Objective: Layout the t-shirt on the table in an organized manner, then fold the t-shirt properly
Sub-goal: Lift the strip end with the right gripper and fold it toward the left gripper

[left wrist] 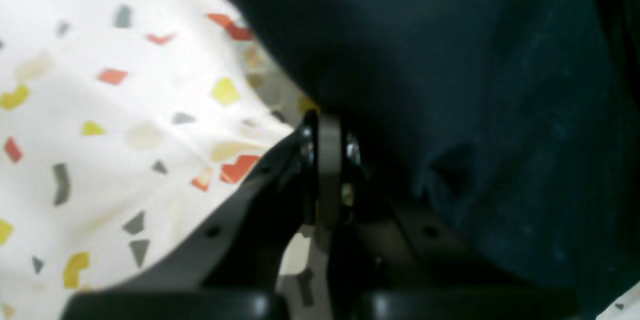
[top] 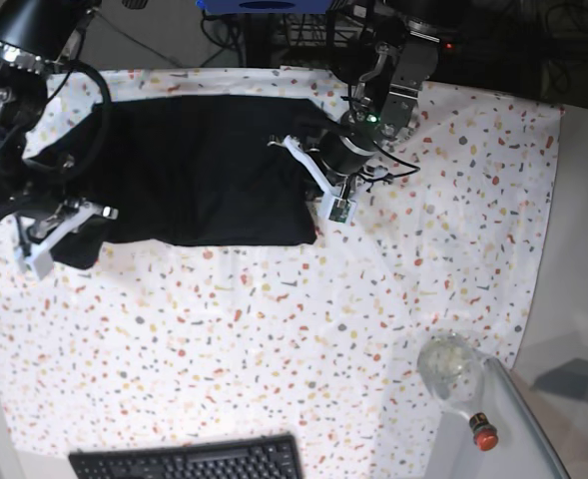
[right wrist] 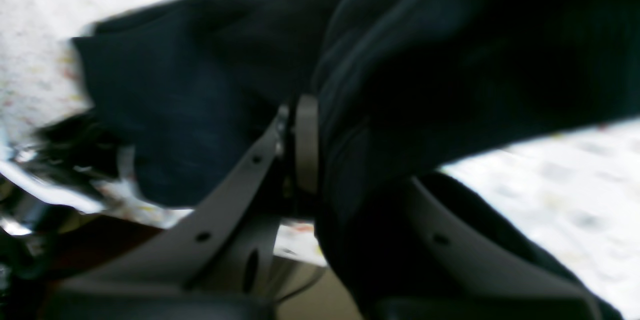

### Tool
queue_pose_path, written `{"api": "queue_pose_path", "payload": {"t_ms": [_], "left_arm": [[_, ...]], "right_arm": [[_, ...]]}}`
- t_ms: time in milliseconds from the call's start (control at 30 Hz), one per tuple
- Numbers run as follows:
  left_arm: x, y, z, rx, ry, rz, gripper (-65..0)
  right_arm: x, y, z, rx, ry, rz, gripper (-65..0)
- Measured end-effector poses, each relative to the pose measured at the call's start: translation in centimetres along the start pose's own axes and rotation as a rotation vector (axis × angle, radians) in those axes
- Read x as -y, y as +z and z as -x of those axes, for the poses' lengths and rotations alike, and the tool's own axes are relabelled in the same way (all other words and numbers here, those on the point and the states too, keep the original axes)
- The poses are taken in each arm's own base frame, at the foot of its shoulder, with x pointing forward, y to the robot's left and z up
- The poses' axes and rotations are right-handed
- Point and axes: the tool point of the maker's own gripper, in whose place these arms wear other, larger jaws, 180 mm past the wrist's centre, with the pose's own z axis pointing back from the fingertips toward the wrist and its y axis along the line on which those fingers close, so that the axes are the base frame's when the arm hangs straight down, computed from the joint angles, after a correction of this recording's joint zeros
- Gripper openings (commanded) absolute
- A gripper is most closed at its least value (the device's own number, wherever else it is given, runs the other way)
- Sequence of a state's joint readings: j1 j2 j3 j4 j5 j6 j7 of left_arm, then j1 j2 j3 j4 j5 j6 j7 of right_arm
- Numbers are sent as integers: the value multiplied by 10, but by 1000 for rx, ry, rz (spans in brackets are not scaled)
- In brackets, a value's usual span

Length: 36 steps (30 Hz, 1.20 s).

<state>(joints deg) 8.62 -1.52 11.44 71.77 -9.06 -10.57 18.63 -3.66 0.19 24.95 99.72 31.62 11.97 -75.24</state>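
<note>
**Black shirt pinned at both ends near the table's far edge**

Along the far edge of the table [top: 274,329], the t-shirt [top: 204,170] lies spread as a wide dark rectangle on the speckled white cloth, reaching from the far left corner region to about the middle of that edge. The right gripper [top: 69,225] sits at the shirt's left end in the base view; its wrist camera shows the grey fingers [right wrist: 306,144] pressed together with a thick fold of black fabric caught between them. The left gripper [top: 318,185] is at the shirt's opposite end; in its wrist view the jaws stand closed, pinching the cloth's edge, with fabric draped over one side. A black keyboard [top: 189,462] rests at the near edge. Off the table's near right corner, a clear glass bottle [top: 455,374] with a red cap lies on the grey side surface [top: 563,329].
</note>
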Motion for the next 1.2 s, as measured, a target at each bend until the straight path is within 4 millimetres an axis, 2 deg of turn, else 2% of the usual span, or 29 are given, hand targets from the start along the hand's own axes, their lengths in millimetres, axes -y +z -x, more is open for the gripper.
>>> {"api": "queue_pose_path", "payload": {"t_ms": [100, 267, 367, 467, 600, 767, 933, 1067, 1200], "left_arm": [[-1, 0, 0, -2, -2, -1, -650], [-1, 0, 0, -2, -2, -1, -650], [0, 1, 1, -3, -1, -1, -650], [0, 1, 1, -3, -1, -1, -650], [0, 1, 1, -3, -1, -1, -650], [0, 1, 2, -2, -1, -1, -650], [0, 1, 2, -2, 0, 0, -650], [0, 1, 2, -3, 0, 0, -650], [1, 2, 2, -2, 0, 0, -650]], "right_arm": [[-31, -13, 14, -45, -9, -63, -650], [-64, -25, 30, -88, 13, -111, -650], [-82, -26, 44, -114, 3, -138, -650], [-97, -23, 46, -114, 13, -157, -650], [-98, -32, 39, -62, -8, -160, -650], [-94, -39, 47, -88, -23, -153, -650], [-118, -47, 55, -118, 12, -202, -650], [-115, -59, 50, -119, 3, -194, -650], [-113, -70, 56, -161, -18, -191, -650]]}}
